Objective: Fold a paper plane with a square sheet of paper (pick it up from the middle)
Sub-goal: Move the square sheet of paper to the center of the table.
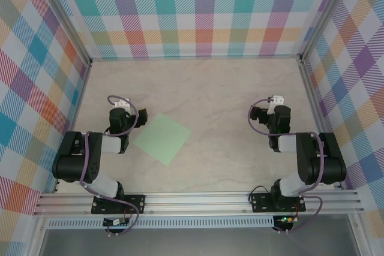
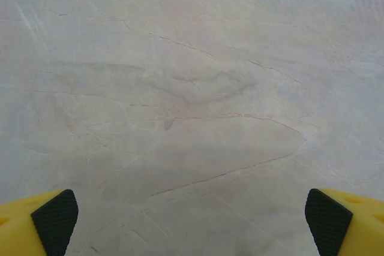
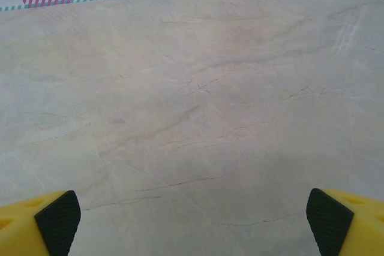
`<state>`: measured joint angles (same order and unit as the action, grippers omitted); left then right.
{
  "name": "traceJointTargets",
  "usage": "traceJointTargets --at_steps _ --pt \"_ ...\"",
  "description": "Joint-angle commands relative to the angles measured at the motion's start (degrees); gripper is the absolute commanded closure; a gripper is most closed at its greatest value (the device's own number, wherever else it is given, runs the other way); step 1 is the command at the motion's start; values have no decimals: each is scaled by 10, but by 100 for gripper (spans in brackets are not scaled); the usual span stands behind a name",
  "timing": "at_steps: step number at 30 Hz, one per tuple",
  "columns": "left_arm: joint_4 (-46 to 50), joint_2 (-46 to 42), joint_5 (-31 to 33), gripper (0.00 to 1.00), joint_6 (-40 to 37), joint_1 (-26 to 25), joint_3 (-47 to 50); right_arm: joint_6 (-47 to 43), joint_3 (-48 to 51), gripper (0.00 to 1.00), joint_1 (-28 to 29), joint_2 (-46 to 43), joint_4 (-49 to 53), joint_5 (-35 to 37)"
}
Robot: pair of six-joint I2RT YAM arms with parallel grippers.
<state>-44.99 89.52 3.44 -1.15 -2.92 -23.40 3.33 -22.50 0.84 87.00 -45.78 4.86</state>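
The square sheet of paper [image 1: 162, 139] is pale mint green and lies flat on the marble tabletop, turned like a diamond, with no fold that I can see. It sits left of centre, just right of my left arm. My left gripper [image 1: 120, 105] hangs a little to the sheet's upper left, apart from it. In the left wrist view the left gripper [image 2: 192, 223] is open, its yellow fingers [image 2: 36, 226] wide over bare marble. My right gripper [image 1: 275, 101] is far to the right of the sheet. Its wrist view shows the right gripper [image 3: 193, 223] open, nothing between its fingertips [image 3: 336, 223].
Checked walls [image 1: 192, 10] enclose the table on three sides, with metal posts at the back corners. An aluminium rail [image 1: 198, 203] carries both arm bases along the near edge. Bare marble [image 1: 216, 88] stretches between and beyond the arms.
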Motion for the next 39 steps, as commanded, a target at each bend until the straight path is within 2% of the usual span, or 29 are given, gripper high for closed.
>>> traceJointTargets --at_steps 1,27,29,32,34,37,39 --pt "-9 3 -6 0 -8 -5 -10 -11 -8 0 -2 2 -9 -9" --pt "-2 -11 -3 1 -6 -5 -9 -10 -7 2 -2 1 -13 -9" --pt "40 -43 13 1 1 -5 -17 1 -18 2 -2 -26 32 15" --pt "187 -107 53 0 37 -6 -61 11 -27 0 -2 -87 91 47" --pt "268 -136 64 0 73 -5 -91 30 -51 0 -3 -123 179 67" --pt "390 -158 56 0 154 -7 -142 112 -131 0 -3 -155 366 93" --pt "491 -153 57 0 211 -11 -186 191 -211 0 -2 -142 518 113"
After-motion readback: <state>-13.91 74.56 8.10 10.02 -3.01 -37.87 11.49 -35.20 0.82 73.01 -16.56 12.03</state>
